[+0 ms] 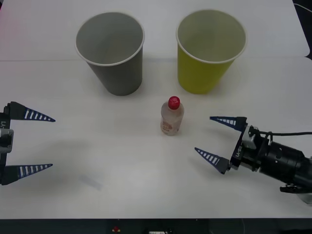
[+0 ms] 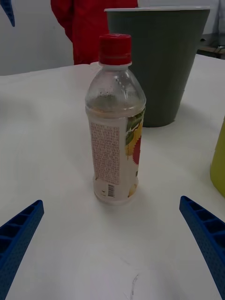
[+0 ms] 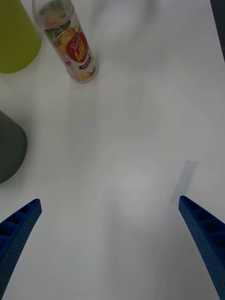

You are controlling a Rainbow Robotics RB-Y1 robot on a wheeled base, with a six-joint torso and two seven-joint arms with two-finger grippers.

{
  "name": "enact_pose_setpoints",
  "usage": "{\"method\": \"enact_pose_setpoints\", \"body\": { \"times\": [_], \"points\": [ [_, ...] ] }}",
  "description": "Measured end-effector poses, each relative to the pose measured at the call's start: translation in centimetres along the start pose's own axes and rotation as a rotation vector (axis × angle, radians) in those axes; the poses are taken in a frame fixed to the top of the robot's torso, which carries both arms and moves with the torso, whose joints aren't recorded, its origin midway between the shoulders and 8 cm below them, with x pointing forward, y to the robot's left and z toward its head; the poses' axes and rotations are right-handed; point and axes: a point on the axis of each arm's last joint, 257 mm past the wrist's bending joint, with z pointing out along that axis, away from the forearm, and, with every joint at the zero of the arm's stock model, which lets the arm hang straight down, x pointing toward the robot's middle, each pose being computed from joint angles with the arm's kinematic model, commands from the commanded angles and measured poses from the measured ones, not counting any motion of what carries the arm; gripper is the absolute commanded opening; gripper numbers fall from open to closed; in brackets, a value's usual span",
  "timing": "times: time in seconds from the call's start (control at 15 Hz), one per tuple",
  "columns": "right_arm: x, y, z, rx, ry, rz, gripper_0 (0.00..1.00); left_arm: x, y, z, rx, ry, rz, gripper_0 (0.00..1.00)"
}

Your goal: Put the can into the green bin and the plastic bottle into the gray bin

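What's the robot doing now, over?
Right gripper open, facing the plastic bottle, not touching. Left gripper open, idle at the table's left. Bottle upright before the gray bin and green bin. Nothing blocking.

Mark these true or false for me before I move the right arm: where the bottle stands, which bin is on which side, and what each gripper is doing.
1. The plastic bottle stands upright on the table, in front of the two bins. True.
2. The gray bin stands to the robot's right of the green bin. False: it stands to the left.
3. The right gripper is shut on the bottle. False: it is open, apart from the bottle.
4. The left gripper is open over bare table. True.
5. The bottle's cap is off. False: the red cap is on.
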Motion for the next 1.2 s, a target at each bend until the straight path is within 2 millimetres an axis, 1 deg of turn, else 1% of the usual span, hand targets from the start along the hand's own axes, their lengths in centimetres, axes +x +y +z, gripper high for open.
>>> {"method": "enact_pose_setpoints", "body": {
  "times": [0.27,0.73,1.2],
  "points": [
    [0.3,0.0,2.4,0.042,-0.052,0.031,1.0,0.0,0.0,0.0,0.0,0.0,0.0,1.0],
    [0.4,0.1,6.0,0.067,-0.06,0.053,1.0,0.0,0.0,0.0,0.0,0.0,0.0,1.0],
    [-0.9,0.1,10.1,0.093,-0.066,0.067,1.0,0.0,0.0,0.0,0.0,0.0,0.0,1.0]
  ]
}}
